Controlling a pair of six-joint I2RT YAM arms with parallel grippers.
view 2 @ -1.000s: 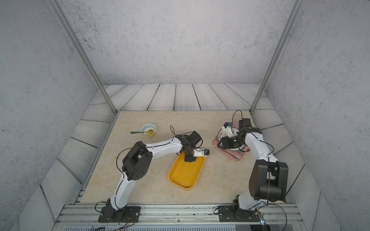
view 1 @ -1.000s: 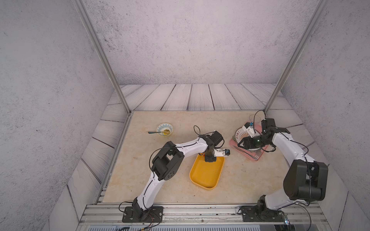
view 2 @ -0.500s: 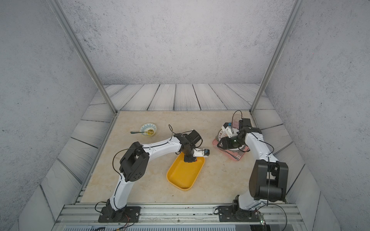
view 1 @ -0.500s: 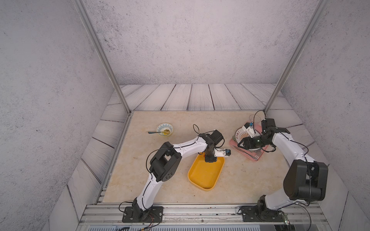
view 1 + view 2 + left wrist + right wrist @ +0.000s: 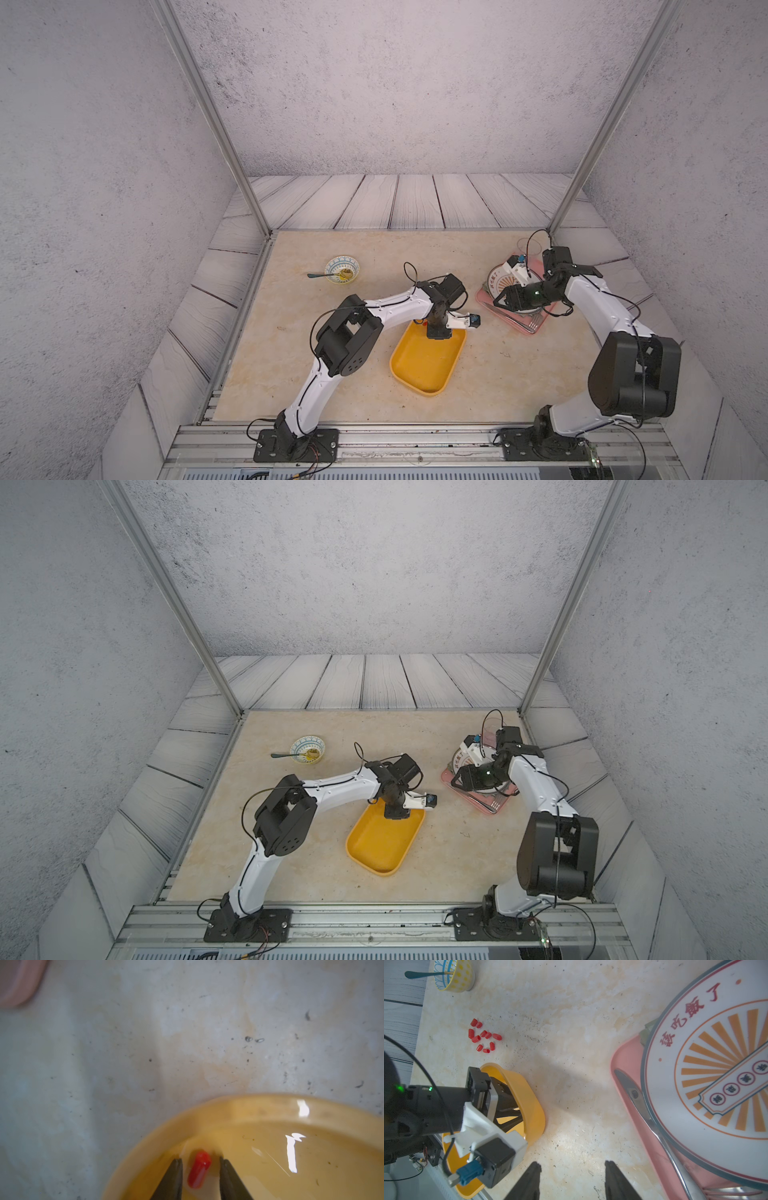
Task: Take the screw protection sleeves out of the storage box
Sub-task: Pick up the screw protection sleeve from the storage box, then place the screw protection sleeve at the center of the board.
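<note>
One red sleeve (image 5: 199, 1169) lies in the yellow box (image 5: 270, 1107); perhaps ten sleeves (image 5: 476, 1039) outside.

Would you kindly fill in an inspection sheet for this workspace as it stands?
Surface: beige marbled tabletop, dark specks.
Job's things: yellow storage box; one red sleeve lying inside; about ten loose sleeves heaped on the tabletop outside it.
Clutter: patterned bowl with spoon; pink tray bearing a printed plate and a metal utensil.
Grippers: left gripper open inside the box, fingers either side of the sleeve, not clamping it; right gripper open, empty, near the pink tray.
Cables: black cable loops at both arms' wrists.
Surroundings: grey textured walls, aluminium posts.
</note>
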